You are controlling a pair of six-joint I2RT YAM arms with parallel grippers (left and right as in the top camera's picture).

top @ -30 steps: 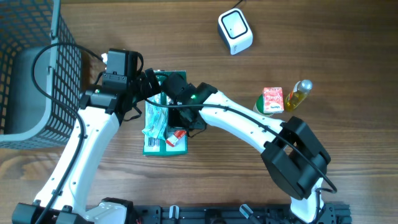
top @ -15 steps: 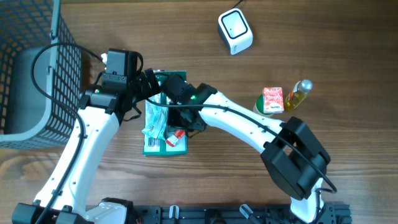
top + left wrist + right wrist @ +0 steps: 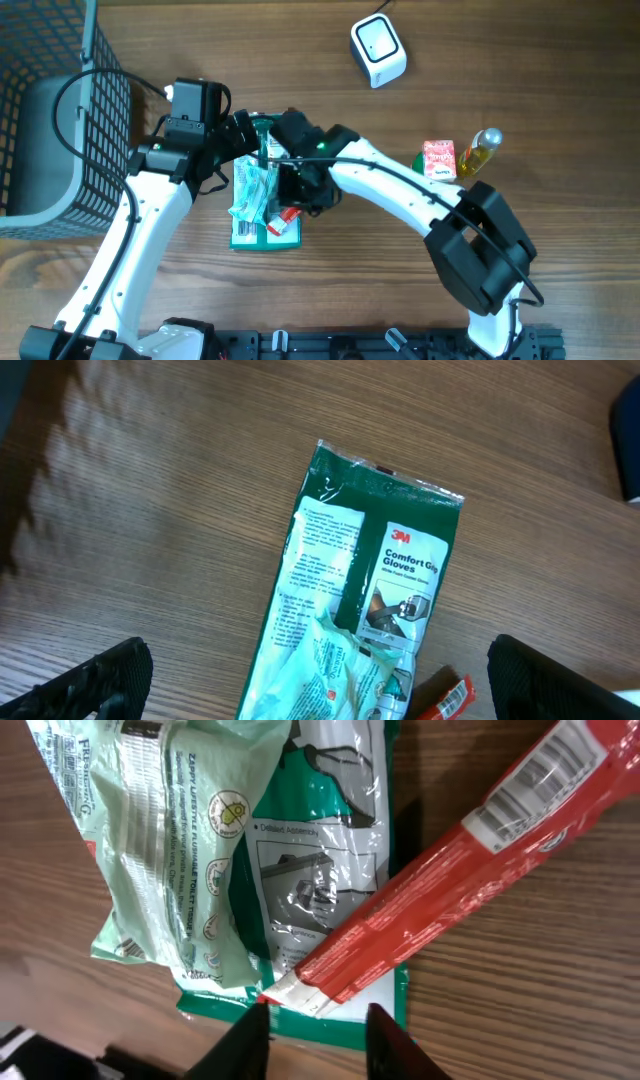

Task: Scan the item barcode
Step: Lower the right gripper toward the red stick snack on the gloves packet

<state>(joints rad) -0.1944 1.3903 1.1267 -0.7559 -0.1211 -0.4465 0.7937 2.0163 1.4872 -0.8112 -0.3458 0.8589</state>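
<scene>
The left arm (image 3: 140,220) and right arm (image 3: 400,200) bend inward over the wooden desk (image 3: 560,60), beside the wire basket (image 3: 110,100), and meet above a heap of packets. The left pincer (image 3: 320,675) hangs over the green glove packet (image 3: 375,570), wide open and empty. The right pincer (image 3: 315,1035) is partly open and grips nothing. Its tips are at the end of the red stick packet (image 3: 440,890), which lies across the glove packet beside a pale wipes pack (image 3: 170,830). Both wrist views show the stick's barcode (image 3: 530,775). Only the overhead view shows the whole white scanner (image 3: 378,50), well apart.

Left gripper (image 3: 330,685) spread wide — right gripper (image 3: 318,1042) (downward) slightly parted.
</scene>
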